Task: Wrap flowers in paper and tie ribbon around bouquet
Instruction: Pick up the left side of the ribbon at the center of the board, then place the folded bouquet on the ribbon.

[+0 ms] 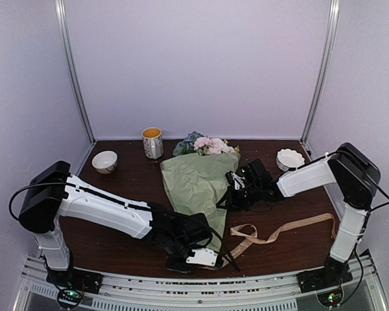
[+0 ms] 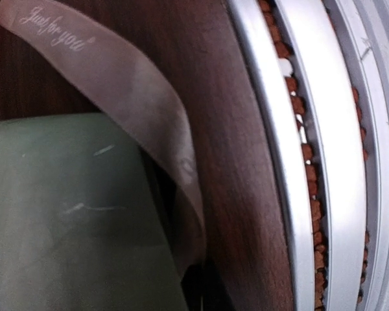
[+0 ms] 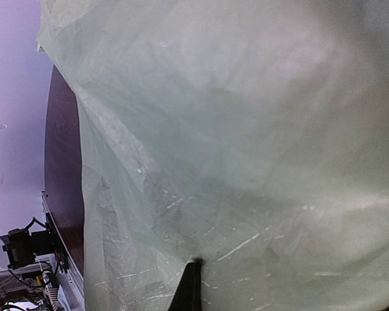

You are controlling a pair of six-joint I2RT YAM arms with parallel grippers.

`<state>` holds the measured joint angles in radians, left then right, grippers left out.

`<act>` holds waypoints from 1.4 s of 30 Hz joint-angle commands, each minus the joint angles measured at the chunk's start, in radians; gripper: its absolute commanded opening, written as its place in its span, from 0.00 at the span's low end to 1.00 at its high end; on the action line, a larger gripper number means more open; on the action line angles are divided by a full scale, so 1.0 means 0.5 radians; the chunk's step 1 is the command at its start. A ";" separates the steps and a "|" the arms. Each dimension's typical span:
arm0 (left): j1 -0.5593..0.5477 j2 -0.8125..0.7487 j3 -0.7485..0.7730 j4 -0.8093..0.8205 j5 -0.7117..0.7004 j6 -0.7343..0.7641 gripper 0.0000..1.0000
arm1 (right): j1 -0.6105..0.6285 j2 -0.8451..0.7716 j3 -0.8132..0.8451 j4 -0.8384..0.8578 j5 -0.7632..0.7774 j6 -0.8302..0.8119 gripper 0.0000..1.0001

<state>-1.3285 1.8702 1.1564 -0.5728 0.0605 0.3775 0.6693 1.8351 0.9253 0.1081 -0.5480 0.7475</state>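
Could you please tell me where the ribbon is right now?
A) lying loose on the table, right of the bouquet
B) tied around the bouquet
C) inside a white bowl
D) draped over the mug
A: the ribbon trails in loose loops over the table, to the right of the narrow end of the bouquet, not wound round it.

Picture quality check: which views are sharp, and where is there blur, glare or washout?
Top external: evenly lit and sharp, the bouquet clear. Left wrist: very close, the ribbon slightly soft though its print reads, glare along the metal rail. Right wrist: the paper fills the frame, soft-focused and washed pale toward the top.
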 commanded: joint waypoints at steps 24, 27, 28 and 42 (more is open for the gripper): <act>0.179 0.033 -0.131 -0.500 0.010 -0.493 0.00 | 0.015 -0.152 0.278 -0.260 -0.101 0.020 0.00; 0.309 0.067 -0.120 -0.524 -0.004 -0.526 0.00 | 0.015 -0.156 0.273 -0.261 -0.101 0.030 0.00; 0.342 0.078 -0.121 -0.523 -0.017 -0.533 0.00 | 0.014 -0.159 0.273 -0.264 -0.105 0.032 0.00; 0.933 0.085 -0.092 -0.289 -0.237 -0.919 0.00 | 0.015 -0.147 0.245 -0.294 -0.076 -0.002 0.00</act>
<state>-0.9947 1.8549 1.1576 -0.7788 0.0795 0.0242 0.6701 1.7859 1.0561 -0.0601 -0.5877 0.7582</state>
